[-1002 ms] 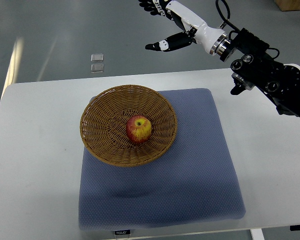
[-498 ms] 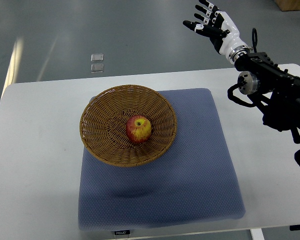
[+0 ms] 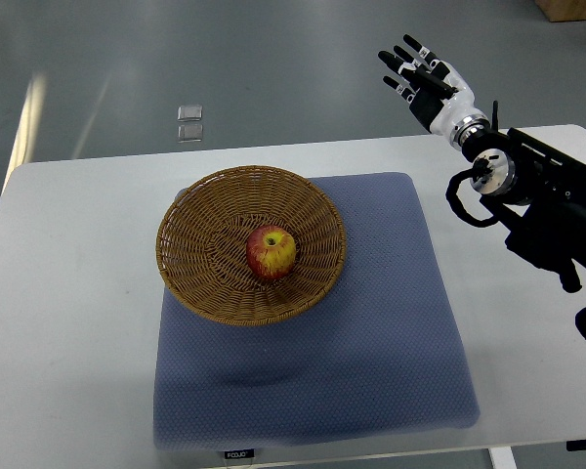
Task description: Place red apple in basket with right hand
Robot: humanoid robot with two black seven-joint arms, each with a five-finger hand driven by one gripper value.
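A red and yellow apple (image 3: 271,252) lies in the middle of a round wicker basket (image 3: 197,282). The basket stands on a blue-grey mat (image 3: 371,332) on the white table. My right hand (image 3: 420,77) is raised beyond the table's far right edge, well away from the basket, with its fingers spread and holding nothing. Its black arm comes in from the right edge. The left arm does not show.
The white table (image 3: 68,293) runs to the left and right of the mat. Grey floor lies beyond the far edge, with two small pale squares (image 3: 188,122) on it.
My right hand has swung from above the far side of the table to the right and drawn back toward the right edge, staying open. The apple and basket have not moved.
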